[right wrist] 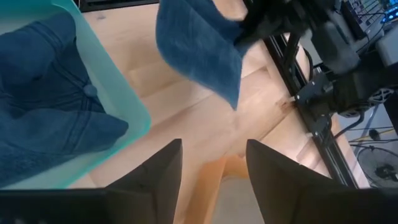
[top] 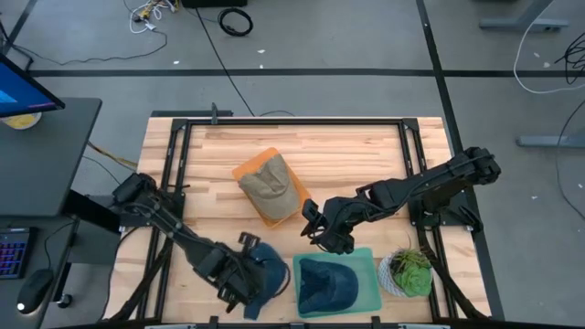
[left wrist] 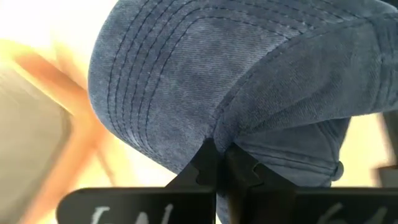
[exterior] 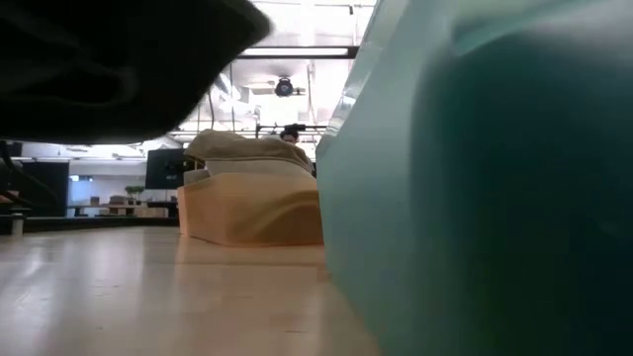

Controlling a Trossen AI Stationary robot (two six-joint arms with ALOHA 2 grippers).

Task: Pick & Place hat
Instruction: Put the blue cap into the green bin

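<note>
A blue denim cap (top: 267, 272) is held near the table's near edge, left of a teal bin (top: 370, 274), by my left gripper (top: 243, 278), which is shut on it. The left wrist view shows the cap's stitched brim (left wrist: 149, 81) in the upper middle. A second, darker blue hat (top: 327, 283) lies inside the teal bin. My right gripper (top: 312, 229) hovers open over the table between the teal bin and an orange bin (top: 274, 212), touching nothing. The right wrist view shows its spread fingers (right wrist: 211, 171), with the held cap (right wrist: 199, 50) beyond them. My left gripper (left wrist: 219, 158) pinches a fold of the cap's denim (left wrist: 219, 134) between its two fingertips, where the brim meets the crown. The cap hangs clear of the table, as the right wrist view shows, with the brim (right wrist: 205, 68) drooping.
The orange bin holds a khaki hat (top: 265, 181) at the table's middle. A potted plant (top: 408, 271) stands right of the teal bin at the near right corner. In the low view the teal bin's wall (exterior: 475, 178) blocks the right half. Bare wood lies toward the far edge.
</note>
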